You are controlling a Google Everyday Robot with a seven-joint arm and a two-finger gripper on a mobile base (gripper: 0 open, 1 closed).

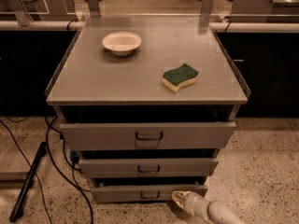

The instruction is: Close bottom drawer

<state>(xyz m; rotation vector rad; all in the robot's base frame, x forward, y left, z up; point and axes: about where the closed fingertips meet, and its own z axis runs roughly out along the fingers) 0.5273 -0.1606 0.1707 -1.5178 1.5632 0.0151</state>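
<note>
The bottom drawer point(149, 192) is the lowest of three grey metal drawer fronts on the cabinet. It stands slightly pulled out, with a dark gap above its front and a small dark loop handle point(150, 195). My gripper point(179, 199) comes in from the lower right on a pale arm. Its tip is at the drawer front's lower right part, just right of the handle, touching or nearly touching it.
The middle drawer point(148, 167) and top drawer point(148, 135) also stand a little open. A white bowl point(122, 42) and a green-yellow sponge point(180, 77) lie on the cabinet top point(117, 78). Black cables point(56, 167) and a dark bar point(28, 183) lie on the floor at left.
</note>
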